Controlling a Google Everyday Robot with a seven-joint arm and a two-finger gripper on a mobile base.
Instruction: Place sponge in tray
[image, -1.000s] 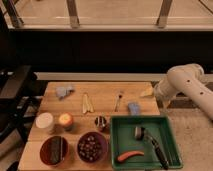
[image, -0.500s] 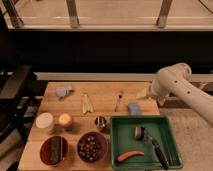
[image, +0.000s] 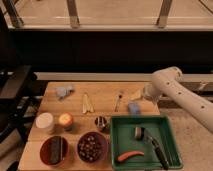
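A small blue sponge (image: 133, 107) lies on the wooden table, just beyond the far edge of the green tray (image: 125, 142). The tray sits at the front right and holds a black-handled brush (image: 150, 141) and an orange carrot-like piece (image: 129, 156). My gripper (image: 137, 95) is at the end of the white arm (image: 172, 92), which comes in from the right. It hangs just above and behind the sponge.
On the wooden table (image: 107, 97) are a blue-grey object (image: 64, 91) at the far left, a yellow peel (image: 87, 102), a fork (image: 119, 100), a metal cup (image: 101, 122), a white jar (image: 44, 122), an orange cup (image: 65, 120) and two dark bowls (image: 92, 146).
The arm has swung left and down, bringing my gripper from the table's right edge to just above the blue sponge. Nothing on the table has moved.
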